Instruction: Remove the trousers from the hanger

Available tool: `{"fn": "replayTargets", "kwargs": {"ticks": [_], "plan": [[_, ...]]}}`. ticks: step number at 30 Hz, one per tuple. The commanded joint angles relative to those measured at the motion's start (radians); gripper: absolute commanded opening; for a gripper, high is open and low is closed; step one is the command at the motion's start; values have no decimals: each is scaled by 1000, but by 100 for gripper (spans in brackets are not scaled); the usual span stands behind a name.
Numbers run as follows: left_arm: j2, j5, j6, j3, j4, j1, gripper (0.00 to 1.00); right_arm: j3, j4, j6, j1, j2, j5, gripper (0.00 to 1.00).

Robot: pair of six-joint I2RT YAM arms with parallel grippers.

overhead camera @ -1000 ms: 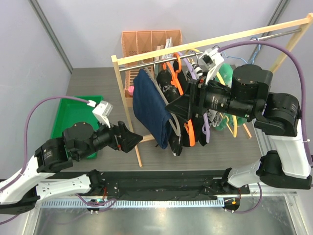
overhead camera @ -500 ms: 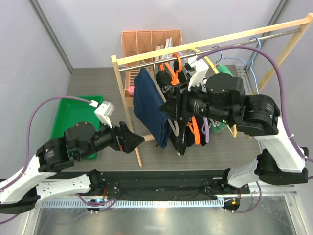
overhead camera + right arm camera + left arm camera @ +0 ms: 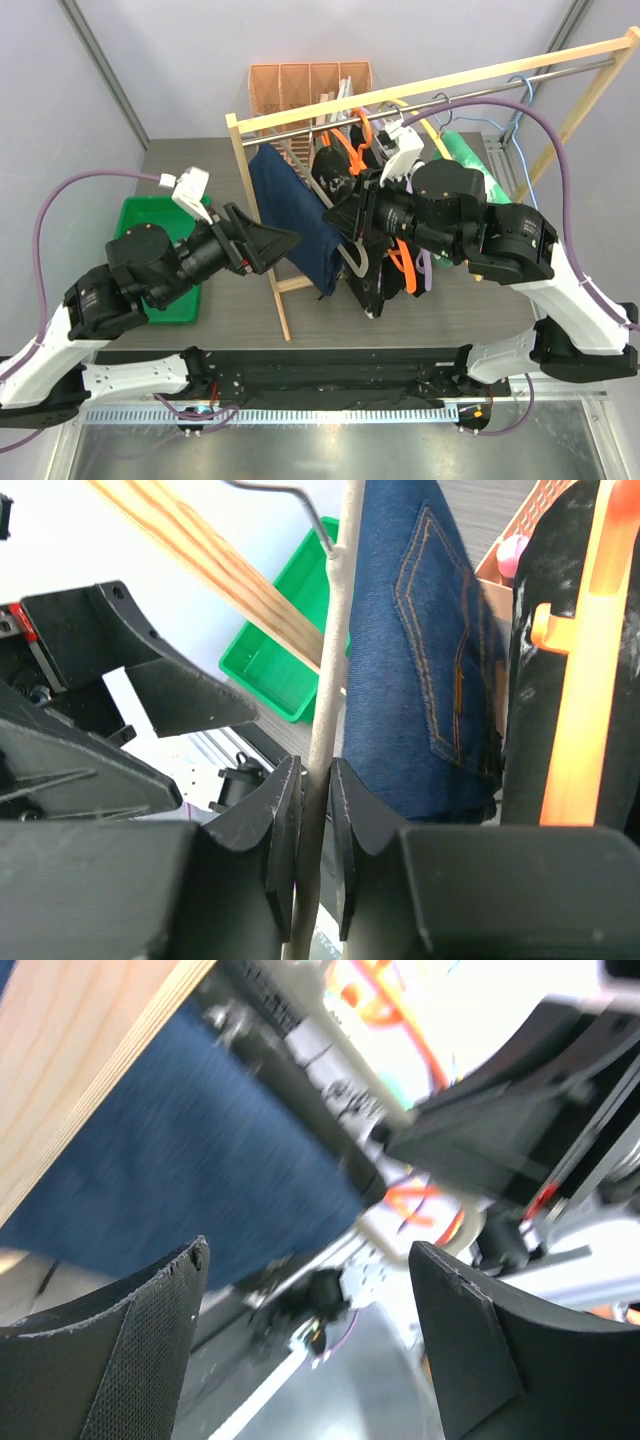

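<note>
While the navy trousers point(image 3: 300, 215) hang from the wooden rack point(image 3: 420, 84) at the middle of the top view, the right end effector point(image 3: 315, 830) is pinched tight on the thin bar of a pale hanger point(image 3: 325, 710), just right of the denim (orange stitching shows). The left end effector point(image 3: 308, 1248) gapes wide, gripping nothing, facing the navy cloth. The black speckled trousers point(image 3: 368, 285) hang just right of the navy pair, beside an orange hanger point(image 3: 590, 680). A green bin point(image 3: 285, 650) sits on the surface point(image 3: 200, 160), at left.

Bright, even light; my left wrist view is motion-blurred, with white glare above the navy trousers point(image 3: 190, 1160).
</note>
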Motion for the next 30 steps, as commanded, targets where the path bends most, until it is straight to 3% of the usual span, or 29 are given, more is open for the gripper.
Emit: {"fn": "replayTargets", "kwargs": {"ticks": [1,6,11,16,22,30], "plan": [[42,-91,2,24,167,-3,80,-90,160,39,5,-66,12,20],[23,-147,52,-63,411,-3,78,-207,263,10,5,-139,50,13],[75,-212,47,-71,511,-3,76,-317,376,-39,5,-205,68,1],[140,-248,13,-71,621,-3,71,-383,434,-69,5,-245,71,1],[239,-286,-17,-24,614,-3,60,-481,525,-99,5,-319,65,1],[252,-274,73,-70,752,-3,51,-587,605,-196,5,-373,49,1]]}}
